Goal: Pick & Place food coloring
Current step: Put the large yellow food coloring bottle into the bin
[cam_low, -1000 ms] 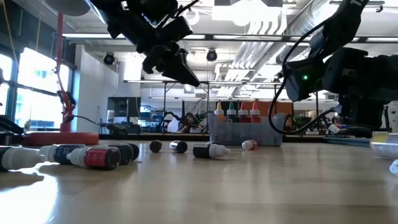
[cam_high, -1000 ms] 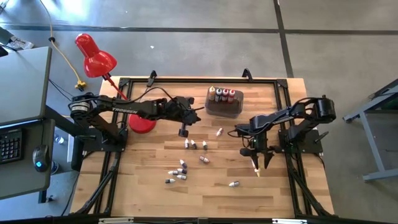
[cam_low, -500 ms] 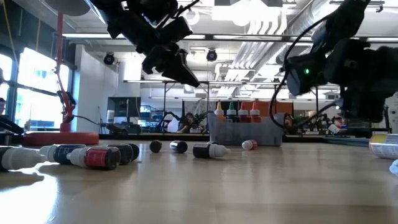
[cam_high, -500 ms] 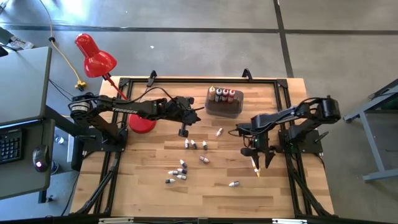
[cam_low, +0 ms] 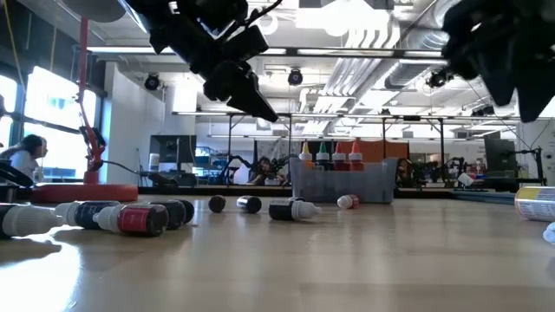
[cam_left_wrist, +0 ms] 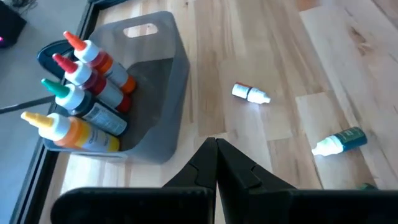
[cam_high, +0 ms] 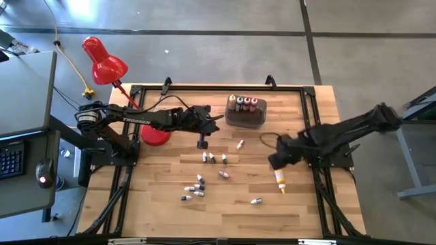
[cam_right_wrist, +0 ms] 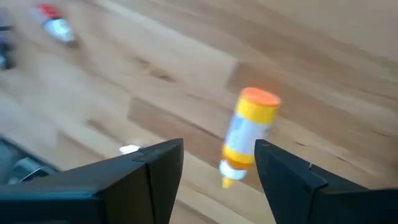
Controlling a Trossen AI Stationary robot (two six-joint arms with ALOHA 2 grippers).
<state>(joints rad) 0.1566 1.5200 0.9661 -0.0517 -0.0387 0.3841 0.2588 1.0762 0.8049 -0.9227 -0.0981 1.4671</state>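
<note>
A wooden desk (cam_high: 231, 204) stands on a grey concrete floor, with a red desk lamp (cam_high: 103, 62) at its far left corner. From above, the grey tub (cam_high: 245, 117) near the far edge holds four upright bottles, while small food coloring bottles (cam_high: 196, 187) lie scattered across the middle of the desk. A yellow bottle (cam_high: 279, 180) lies alone on the right side, its long axis running roughly front to back, just in front of the right gripper (cam_high: 278, 158); the right arm is plainly the nearer one. The left gripper (cam_high: 201, 143) hangs near the tub over the desk's middle. At desk level, the tub (cam_low: 342, 182) sits in the distance with loose bottles (cam_low: 130, 217) lying in the foreground; the yellow bottle is cut off at the picture's edge, and the right arm shows only as a dark blur above. The left wrist view shows the left gripper (cam_left_wrist: 216, 163) with its fingers pressed together and empty, the tub (cam_left_wrist: 155, 118) close ahead. The right wrist view shows the right gripper (cam_right_wrist: 217, 163) spread apart, holding nothing, with the yellow bottle (cam_right_wrist: 247, 134) lying between and just beyond its fingers, orange base pointing away.
</note>
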